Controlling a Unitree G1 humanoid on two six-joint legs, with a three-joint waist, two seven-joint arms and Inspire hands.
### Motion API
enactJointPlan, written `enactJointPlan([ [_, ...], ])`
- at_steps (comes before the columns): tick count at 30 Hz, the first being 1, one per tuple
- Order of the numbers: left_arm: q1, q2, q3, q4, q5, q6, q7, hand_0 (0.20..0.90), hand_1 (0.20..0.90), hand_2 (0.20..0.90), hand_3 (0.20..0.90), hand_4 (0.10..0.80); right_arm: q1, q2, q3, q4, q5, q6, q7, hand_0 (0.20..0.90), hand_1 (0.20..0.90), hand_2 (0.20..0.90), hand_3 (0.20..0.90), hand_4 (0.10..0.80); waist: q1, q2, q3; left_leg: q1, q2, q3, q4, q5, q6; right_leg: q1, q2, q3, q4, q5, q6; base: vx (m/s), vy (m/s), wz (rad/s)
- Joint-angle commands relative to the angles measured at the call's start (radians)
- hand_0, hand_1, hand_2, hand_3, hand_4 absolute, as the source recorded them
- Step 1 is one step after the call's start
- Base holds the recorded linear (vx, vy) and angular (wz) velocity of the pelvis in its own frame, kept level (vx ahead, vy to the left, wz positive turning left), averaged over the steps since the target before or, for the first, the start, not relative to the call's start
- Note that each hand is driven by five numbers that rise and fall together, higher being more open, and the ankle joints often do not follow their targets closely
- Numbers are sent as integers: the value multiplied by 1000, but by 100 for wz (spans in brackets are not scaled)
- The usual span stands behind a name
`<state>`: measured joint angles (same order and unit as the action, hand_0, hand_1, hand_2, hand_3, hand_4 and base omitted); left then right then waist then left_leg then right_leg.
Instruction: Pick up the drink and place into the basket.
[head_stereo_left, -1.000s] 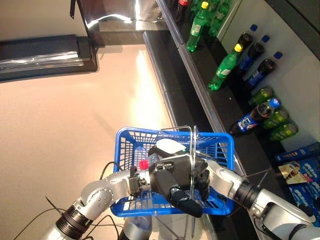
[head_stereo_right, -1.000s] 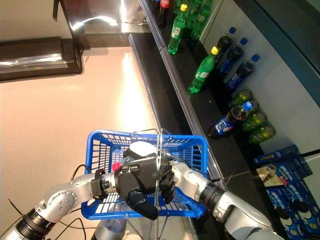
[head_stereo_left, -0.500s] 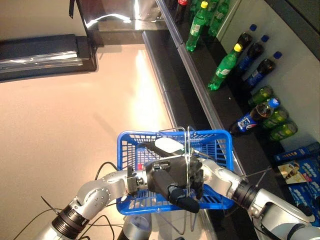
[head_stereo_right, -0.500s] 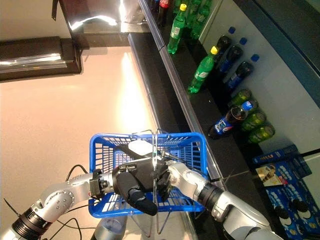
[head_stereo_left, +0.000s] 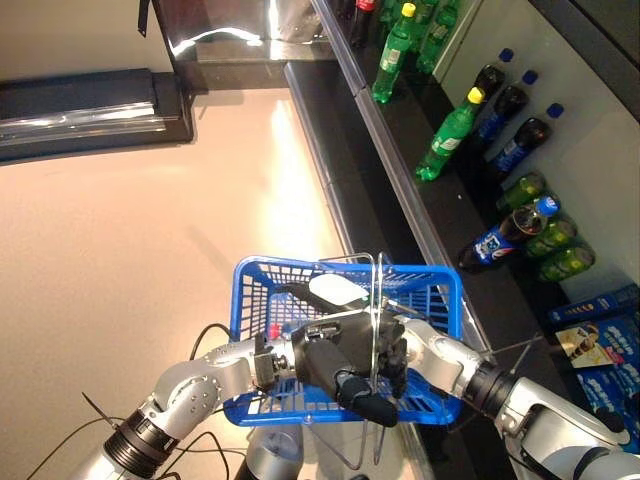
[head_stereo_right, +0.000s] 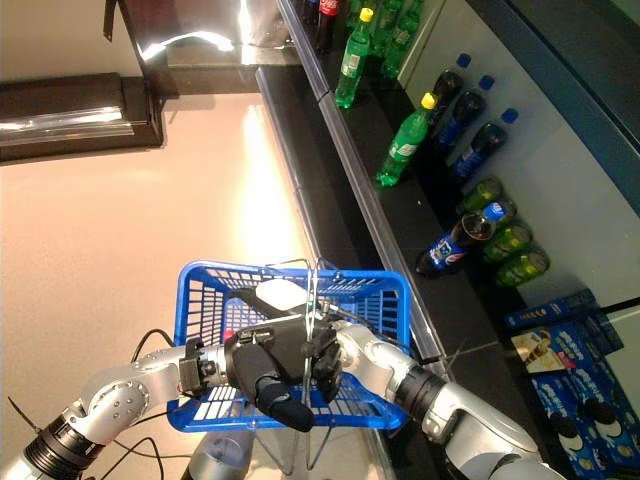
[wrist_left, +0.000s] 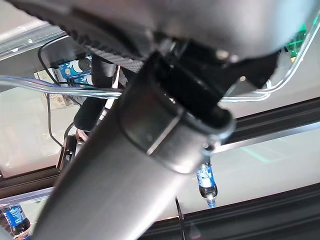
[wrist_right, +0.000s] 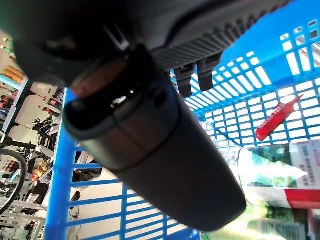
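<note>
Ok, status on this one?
Left hand and right hand meet at the handle, left closed on it, right open. Drink lying inside basket. Nothing blocking.

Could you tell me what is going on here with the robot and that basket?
The robot is holding a blue basket in front of it by a shelf of bottles. Its left robot hand is curled round the wire handle, carrying the basket. The right robot hand reaches into the basket, where a drink bottle with a red cap already lies; the hand is open.
</note>
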<state>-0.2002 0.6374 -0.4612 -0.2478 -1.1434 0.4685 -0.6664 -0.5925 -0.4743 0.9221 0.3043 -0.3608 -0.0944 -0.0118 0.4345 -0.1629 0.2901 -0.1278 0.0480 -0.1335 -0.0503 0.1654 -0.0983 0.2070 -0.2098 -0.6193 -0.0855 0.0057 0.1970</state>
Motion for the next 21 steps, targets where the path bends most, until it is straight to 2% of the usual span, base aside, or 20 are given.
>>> enactJointPlan([
  [1, -129, -234, 23, -257, -210, -269, -123, 300, 300, 300, 200, 100, -29, 9, -89, -56, 102, -45, -105, 900, 900, 900, 900, 800, 2, 11, -166, 49, -3, -69, -37, -62, -4, -17, 44, 61, 54, -6, -41, 0, 0, 0],
  [3, -118, -229, 39, -257, -205, -291, -107, 300, 300, 300, 200, 100, -10, 1, -112, -75, 120, -48, -114, 900, 900, 900, 900, 800, -3, 13, -168, 52, -2, -62, -37, -63, -4, -16, 43, 64, 53, -5, -40, -38, 46, -1],
  [4, -113, -226, 46, -257, -206, -304, -101, 300, 300, 300, 200, 100, 1, -5, -128, -80, 128, -54, -119, 900, 900, 900, 900, 800, -6, 18, -166, 43, -11, -62, -37, -38, 4, -25, 34, 50, 55, 17, -43, -77, 93, -4],
  [21, 7, -207, 222, -248, -200, -451, 27, 300, 300, 300, 200, 100, 172, -56, -295, -238, 160, -98, -111, 900, 900, 900, 900, 800, -58, 52, -186, 74, -7, 2, -37, -43, 6, -9, 22, 70, 50, 13, -34, -9, 27, -8],
])
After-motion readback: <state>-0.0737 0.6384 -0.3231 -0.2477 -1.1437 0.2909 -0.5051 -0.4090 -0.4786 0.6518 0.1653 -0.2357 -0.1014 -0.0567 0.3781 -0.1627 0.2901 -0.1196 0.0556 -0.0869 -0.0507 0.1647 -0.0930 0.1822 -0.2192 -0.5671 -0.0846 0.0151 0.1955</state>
